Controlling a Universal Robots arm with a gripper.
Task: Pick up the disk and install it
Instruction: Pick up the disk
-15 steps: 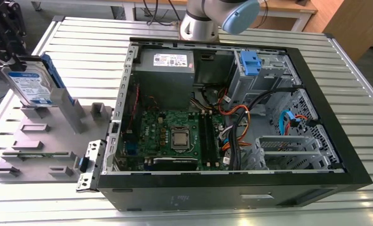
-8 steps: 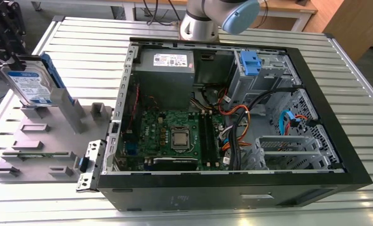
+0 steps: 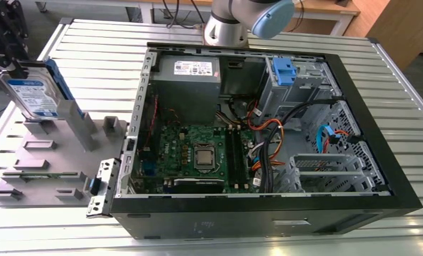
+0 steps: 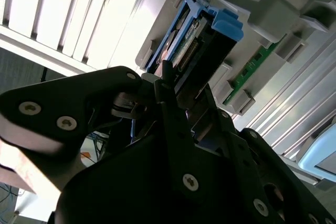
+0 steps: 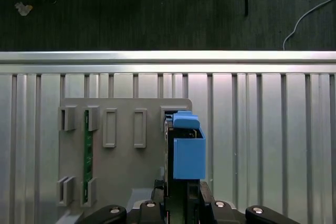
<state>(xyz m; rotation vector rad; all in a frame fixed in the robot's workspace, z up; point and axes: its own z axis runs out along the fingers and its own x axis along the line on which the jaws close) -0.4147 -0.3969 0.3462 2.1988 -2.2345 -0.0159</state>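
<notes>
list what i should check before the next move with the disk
1. disk stands on edge at the grey holder: ok
2. gripper lined up with the disk, as seen in the first wrist view: ok
3. firm hold on the disk: cannot tell
4. computer case open, inside reachable: ok
5. drive bay free of the black cables: cannot tell

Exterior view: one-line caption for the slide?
Gripper at the top of the disk standing on edge at the grey parts fixture, beside the open computer case on the slatted metal table.
</notes>
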